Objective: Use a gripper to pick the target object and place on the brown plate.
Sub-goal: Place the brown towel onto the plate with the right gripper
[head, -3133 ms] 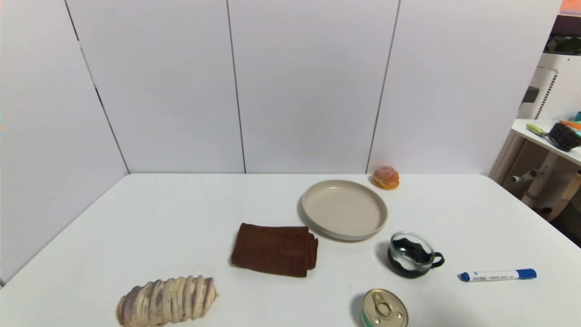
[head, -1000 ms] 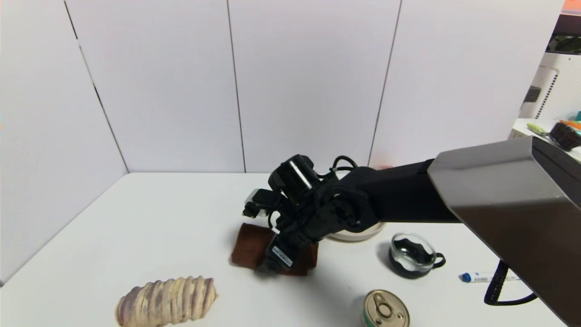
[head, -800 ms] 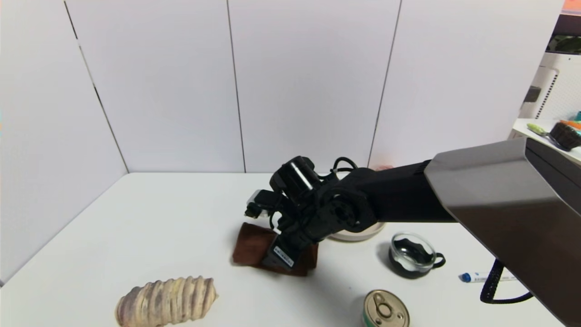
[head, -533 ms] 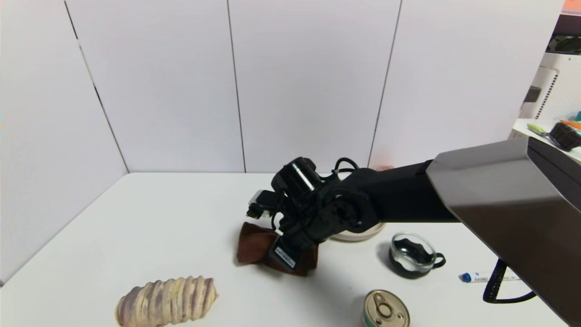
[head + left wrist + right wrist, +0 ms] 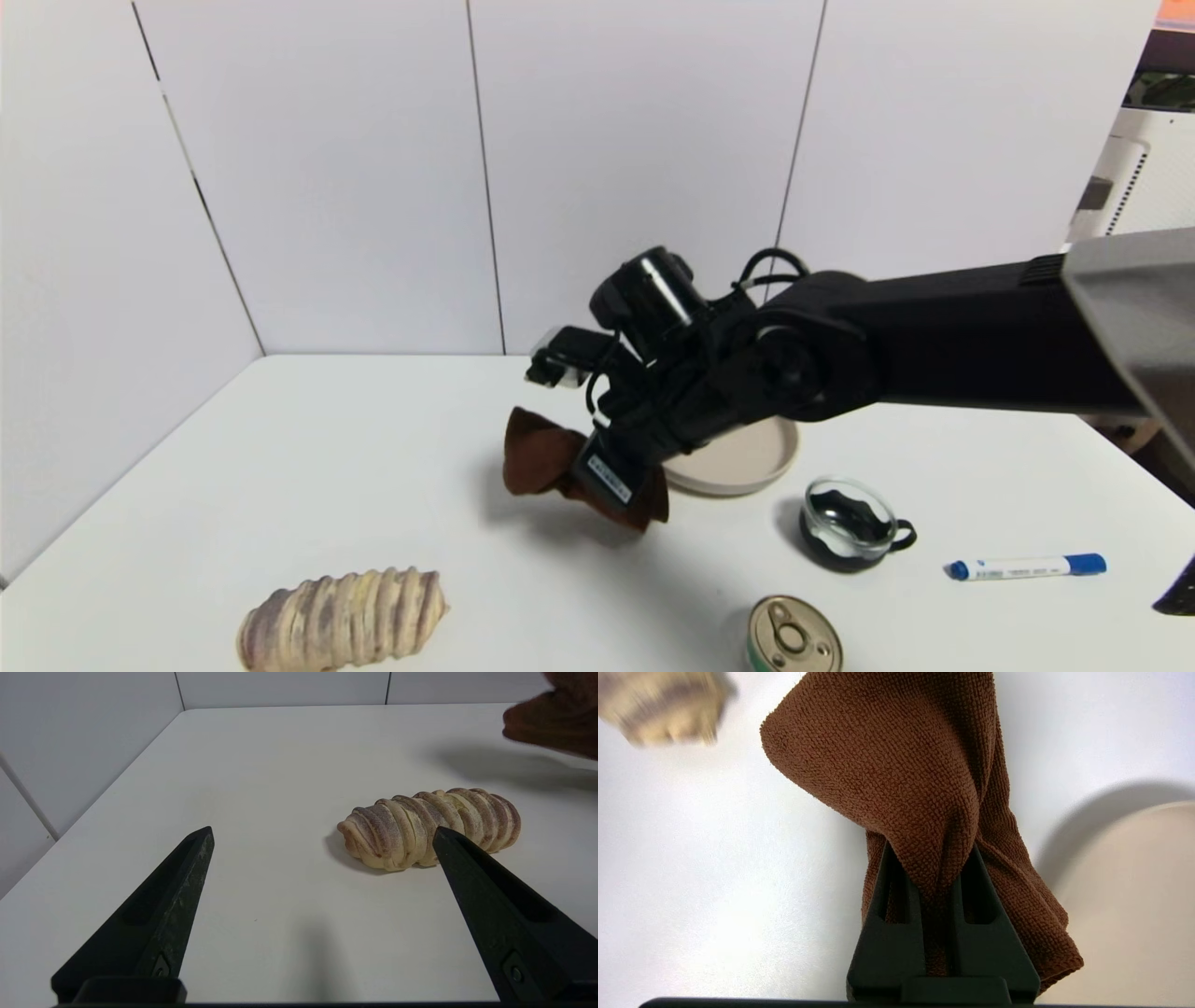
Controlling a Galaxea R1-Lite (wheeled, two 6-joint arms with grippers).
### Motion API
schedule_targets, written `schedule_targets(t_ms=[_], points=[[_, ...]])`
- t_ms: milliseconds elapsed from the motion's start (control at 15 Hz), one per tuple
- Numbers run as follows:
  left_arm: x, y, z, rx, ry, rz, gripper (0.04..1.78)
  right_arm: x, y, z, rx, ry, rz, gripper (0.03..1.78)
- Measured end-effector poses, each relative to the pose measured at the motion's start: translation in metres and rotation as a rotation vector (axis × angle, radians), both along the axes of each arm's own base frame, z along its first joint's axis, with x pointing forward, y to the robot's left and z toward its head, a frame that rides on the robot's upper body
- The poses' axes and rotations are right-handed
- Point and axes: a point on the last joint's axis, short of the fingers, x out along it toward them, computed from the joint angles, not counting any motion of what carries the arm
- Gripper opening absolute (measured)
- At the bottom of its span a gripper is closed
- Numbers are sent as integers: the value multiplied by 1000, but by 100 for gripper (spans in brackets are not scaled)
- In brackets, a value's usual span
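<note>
My right gripper [image 5: 611,485] is shut on the dark brown towel [image 5: 537,457] and holds it bunched above the table, just left of the beige plate [image 5: 747,462]. In the right wrist view the towel [image 5: 906,774] hangs pinched between the black fingers [image 5: 887,933], with the plate's rim [image 5: 1134,896] beside it. My left gripper [image 5: 322,835] is open and empty over the table's front left; it is out of the head view. The towel's edge also shows in the left wrist view [image 5: 556,718].
A ribbed purple-cream roll [image 5: 341,618] lies at the front left, also in the left wrist view [image 5: 430,826]. A glass cup with a black handle [image 5: 850,523] and a blue marker [image 5: 1027,566] lie to the front right of the plate, a tin can in front of it.
The right arm came in, shut on the towel and has lifted it off the table, moving up and a little right toward the plate. The towel now hangs bunched.
</note>
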Motion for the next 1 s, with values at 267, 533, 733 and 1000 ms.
schedule_targets(t_ms=[267,533,733,1000], points=[[0,0,0,0,0,0,169,25,-38,43,81,-109,-107,18],[0,0,0,0,0,0,169,54,-86,50,51,-161,-234,18],[0,0,0,0,0,0,169,68,-112,36,9,-137,-292,18],[0,0,0,0,0,0,169,73,-121,9,-30,-56,-329,18]])
